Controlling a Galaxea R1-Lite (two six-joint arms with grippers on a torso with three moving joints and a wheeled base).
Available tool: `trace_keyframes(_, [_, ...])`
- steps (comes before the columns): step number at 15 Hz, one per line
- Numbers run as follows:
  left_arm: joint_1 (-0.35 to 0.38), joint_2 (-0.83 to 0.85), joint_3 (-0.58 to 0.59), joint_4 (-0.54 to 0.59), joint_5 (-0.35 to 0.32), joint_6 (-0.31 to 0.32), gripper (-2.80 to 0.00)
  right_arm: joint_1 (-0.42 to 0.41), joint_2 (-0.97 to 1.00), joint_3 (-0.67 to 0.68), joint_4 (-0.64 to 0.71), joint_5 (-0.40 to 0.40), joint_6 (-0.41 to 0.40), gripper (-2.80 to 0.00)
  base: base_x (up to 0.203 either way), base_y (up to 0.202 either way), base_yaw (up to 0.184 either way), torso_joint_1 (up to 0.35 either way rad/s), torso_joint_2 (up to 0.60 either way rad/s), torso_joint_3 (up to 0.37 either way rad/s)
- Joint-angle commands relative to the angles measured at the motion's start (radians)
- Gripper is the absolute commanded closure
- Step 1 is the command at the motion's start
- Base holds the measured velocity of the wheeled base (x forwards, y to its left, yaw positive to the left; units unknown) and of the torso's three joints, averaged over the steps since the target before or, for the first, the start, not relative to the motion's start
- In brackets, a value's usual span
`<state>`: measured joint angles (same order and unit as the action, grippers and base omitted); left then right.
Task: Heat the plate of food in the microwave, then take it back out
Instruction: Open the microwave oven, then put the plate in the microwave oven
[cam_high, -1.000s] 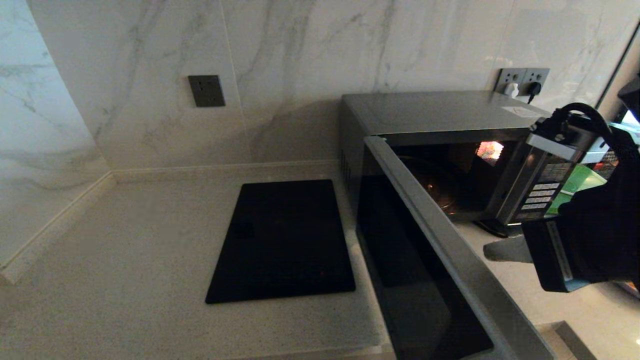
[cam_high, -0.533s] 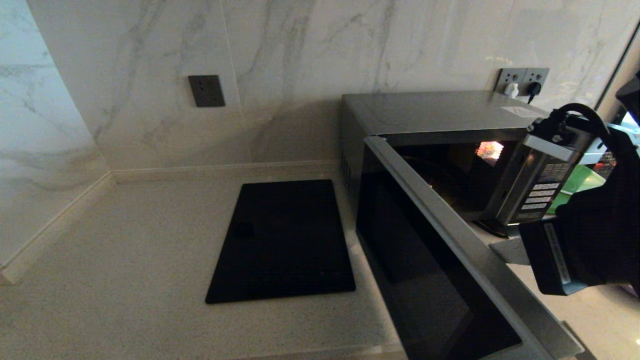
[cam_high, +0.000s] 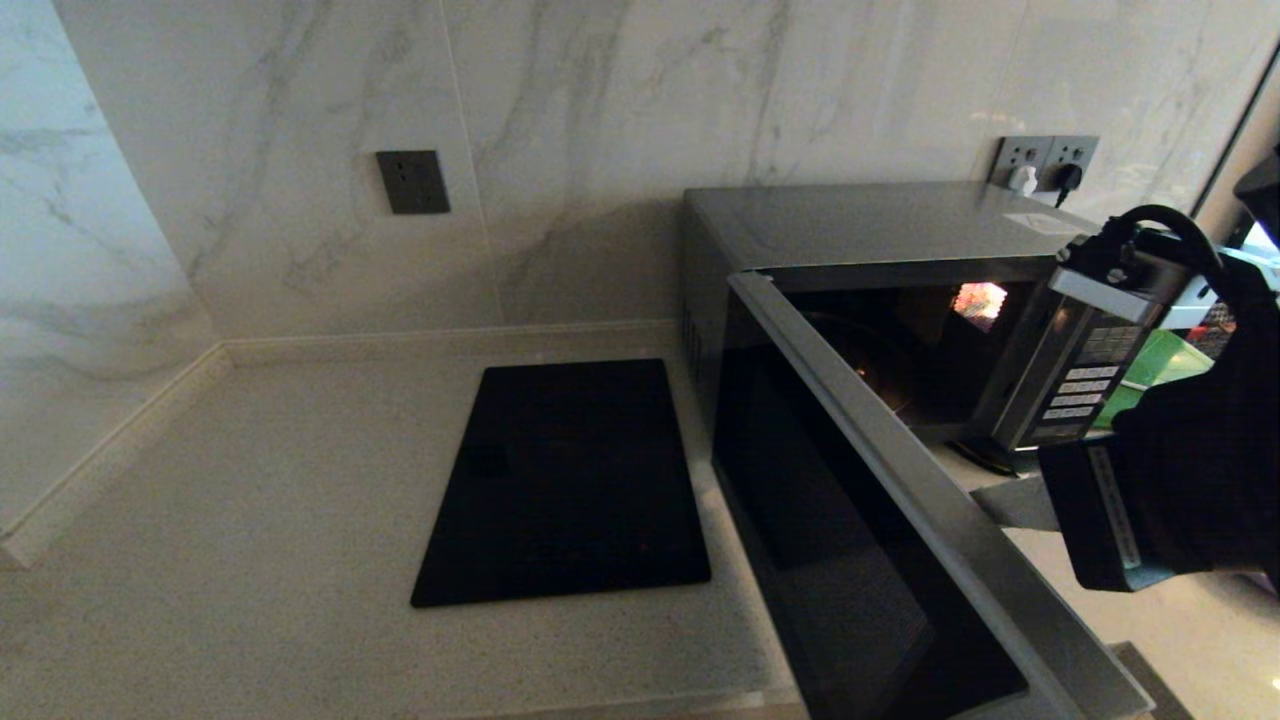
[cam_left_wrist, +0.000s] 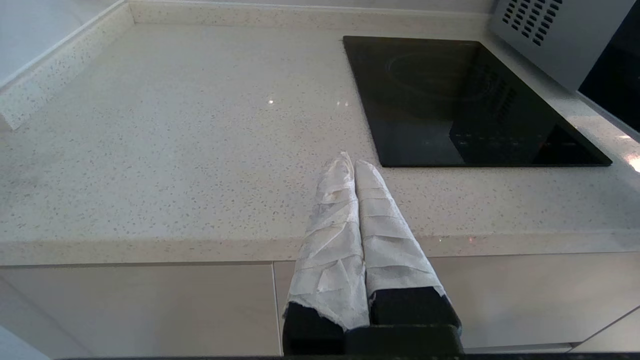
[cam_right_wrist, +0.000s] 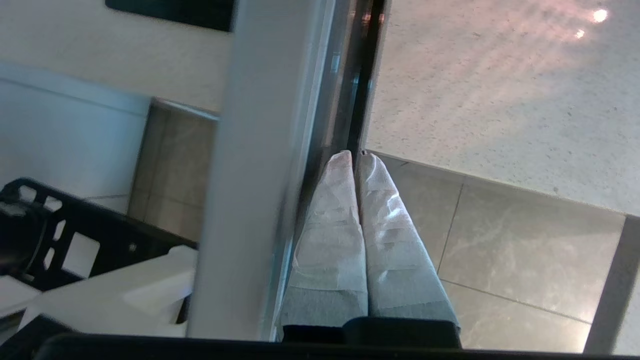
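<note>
1. Marble-walled kitchen corner, pale speckled worktop (cam_high: 250, 520). Cannot tell where the plate of food is: not made out for certain on the worktop, nor in the dim cavity (cam_high: 900, 350), where only a lamp glow and a glint of glass turntable show.
2. Set at the back right of the worktop: microwave (cam_high: 880, 225), its black glass door (cam_high: 850, 520) swung wide open toward the robot, button panel (cam_high: 1075, 385) on its right.
3. Just beside the free edge of that door, on its inner side: right end effector (cam_right_wrist: 356, 156), wrapped fingers pressed together, gripping nothing. Contact with the door edge close, but cannot tell for certain.
4. Above the worktop's front edge, parked and idle: left end effector (cam_left_wrist: 350, 162), fingers likewise together and empty.
5. Farther out: flat black cooktop (cam_high: 565, 480) left of the microwave, a green board (cam_high: 1165, 365) partly hidden behind the right arm, wall sockets (cam_high: 1045, 160) above.
6. Judged progress: door-opening step done or nearly so. Cannot tell whether heating lies ahead or behind. Left in any case: handling the plate and shutting the door.
</note>
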<state>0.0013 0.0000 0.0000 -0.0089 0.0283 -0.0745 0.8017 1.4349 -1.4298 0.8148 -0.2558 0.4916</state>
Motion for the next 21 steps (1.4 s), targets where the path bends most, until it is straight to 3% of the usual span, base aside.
trace_keyframes(1, [0.0,0.002,0.0,0.0,0.001,0.001,0.0,-0.044,-0.004,0.0,0.006,-0.03,0.012,0.0,0.0,0.0,0.0,0.0,0.0,0.0])
trace_keyframes(3, [0.0,0.002,0.0,0.0,0.001,-0.001,0.0,-0.131,-0.022,-0.003,0.006,-0.088,0.011,0.0,0.0,0.0,0.0,0.0,0.0,0.0])
trace_keyframes(6, [0.0,0.002,0.0,0.0,0.001,-0.001,0.0,-0.362,-0.052,-0.006,0.006,-0.142,-0.036,0.0,0.0,0.0,0.0,0.0,0.0,0.0])
trace_keyframes(11, [0.0,0.002,0.0,0.0,0.001,-0.001,0.0,-0.852,-0.118,0.035,0.003,-0.131,-0.31,0.0,0.0,0.0,0.0,0.0,0.0,0.0])
trace_keyframes(13, [0.0,0.002,0.0,0.0,0.001,-0.001,0.0,-1.012,-0.106,0.039,-0.007,-0.08,-0.349,0.0,0.0,0.0,0.0,0.0,0.0,0.0])
trace_keyframes(14, [0.0,0.002,0.0,0.0,0.001,-0.001,0.0,-1.078,-0.07,0.04,-0.039,-0.061,-0.329,0.0,0.0,0.0,0.0,0.0,0.0,0.0])
trace_keyframes(17, [0.0,0.002,0.0,0.0,0.001,-0.001,0.0,-1.241,0.07,0.053,-0.128,-0.015,-0.161,0.0,0.0,0.0,0.0,0.0,0.0,0.0])
trace_keyframes(19, [0.0,0.002,0.0,0.0,0.001,-0.001,0.0,-1.329,0.121,0.07,-0.133,0.131,-0.054,0.0,0.0,0.0,0.0,0.0,0.0,0.0])
trace_keyframes(21, [0.0,0.002,0.0,0.0,0.001,-0.001,0.0,-1.381,0.17,0.067,-0.128,0.179,0.022,0.0,0.0,0.0,0.0,0.0,0.0,0.0])
